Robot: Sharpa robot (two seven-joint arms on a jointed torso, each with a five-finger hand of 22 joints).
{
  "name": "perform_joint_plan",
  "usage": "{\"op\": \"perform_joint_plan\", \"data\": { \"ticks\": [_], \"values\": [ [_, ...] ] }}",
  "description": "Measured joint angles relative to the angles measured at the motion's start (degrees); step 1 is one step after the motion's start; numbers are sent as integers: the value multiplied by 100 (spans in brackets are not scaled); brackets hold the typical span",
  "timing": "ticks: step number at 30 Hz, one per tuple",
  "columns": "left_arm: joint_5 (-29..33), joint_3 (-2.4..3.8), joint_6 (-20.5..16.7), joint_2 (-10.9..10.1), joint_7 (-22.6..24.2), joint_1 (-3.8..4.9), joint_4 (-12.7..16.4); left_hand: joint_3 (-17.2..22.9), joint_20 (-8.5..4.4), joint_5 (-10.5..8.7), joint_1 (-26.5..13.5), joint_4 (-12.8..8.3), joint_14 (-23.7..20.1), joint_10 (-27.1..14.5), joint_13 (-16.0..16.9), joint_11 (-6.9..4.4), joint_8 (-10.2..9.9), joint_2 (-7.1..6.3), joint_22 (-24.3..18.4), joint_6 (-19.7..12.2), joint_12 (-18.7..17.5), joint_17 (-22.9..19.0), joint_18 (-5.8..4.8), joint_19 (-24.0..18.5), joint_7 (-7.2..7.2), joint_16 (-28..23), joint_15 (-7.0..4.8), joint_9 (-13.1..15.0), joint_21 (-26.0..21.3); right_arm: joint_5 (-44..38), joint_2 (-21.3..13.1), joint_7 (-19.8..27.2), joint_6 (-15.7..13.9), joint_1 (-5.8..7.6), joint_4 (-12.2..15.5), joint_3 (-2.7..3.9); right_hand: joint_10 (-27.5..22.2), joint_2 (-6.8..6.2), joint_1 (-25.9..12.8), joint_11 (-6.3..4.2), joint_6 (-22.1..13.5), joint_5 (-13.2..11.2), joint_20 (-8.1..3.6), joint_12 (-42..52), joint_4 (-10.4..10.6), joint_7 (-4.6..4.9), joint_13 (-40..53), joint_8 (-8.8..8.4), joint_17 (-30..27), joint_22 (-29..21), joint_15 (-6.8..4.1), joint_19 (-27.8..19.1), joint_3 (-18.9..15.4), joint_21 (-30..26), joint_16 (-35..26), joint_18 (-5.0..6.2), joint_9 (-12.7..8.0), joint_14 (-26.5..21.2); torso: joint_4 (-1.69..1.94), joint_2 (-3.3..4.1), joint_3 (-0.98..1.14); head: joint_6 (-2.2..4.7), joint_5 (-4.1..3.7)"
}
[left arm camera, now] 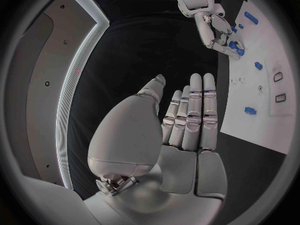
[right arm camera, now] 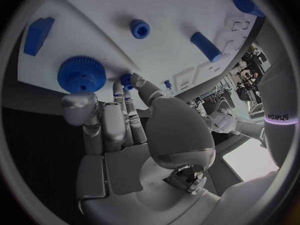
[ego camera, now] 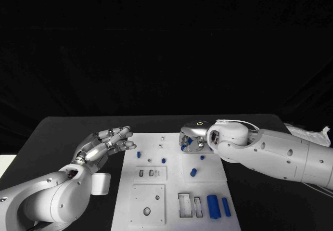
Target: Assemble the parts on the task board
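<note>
Head view | white task board (ego camera: 208, 175), small blue parts (ego camera: 193, 172); left hand (ego camera: 109, 143) spread, empty | right hand (ego camera: 192, 139) grasp unclear

The right robot hand (ego camera: 192, 139) covers the far right corner of the task board (ego camera: 149, 195); the blue gear (right arm camera: 80, 74) beneath it shows partly. Possibly a small blue part (right arm camera: 127, 79) sits at its fingertips; contact is unclear. Board markings are too small to read.
</note>
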Motion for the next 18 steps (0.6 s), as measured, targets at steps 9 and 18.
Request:
{"op": "perform_joint_plan", "data": {
  "ticks": [9,18],
  "values": [
    [1,0,1,0,-13,0,-2,-16,0,0,0,-16,0,0,0,0,0,0,0,0,0,13,0,0,0,0,0,0,0,-23,3,-1,29,9,-1,8,144,10,10,-44,135,-111,0,-1,43,-37,-8,-6,42,91,0,-41,276,103,63,-1,15,0,14,18,-2,-4,-10],
    [3,0,3,-1,-20,1,-8,-16,0,0,0,-16,0,0,1,0,0,0,6,0,0,13,0,0,0,0,0,1,0,-81,-31,20,-219,-8,90,-2,345,69,70,-46,321,-256,-41,8,90,-88,14,61,158,261,-43,-82,533,235,141,0,52,1,24,28,-3,-1,-10]
  ]
}}
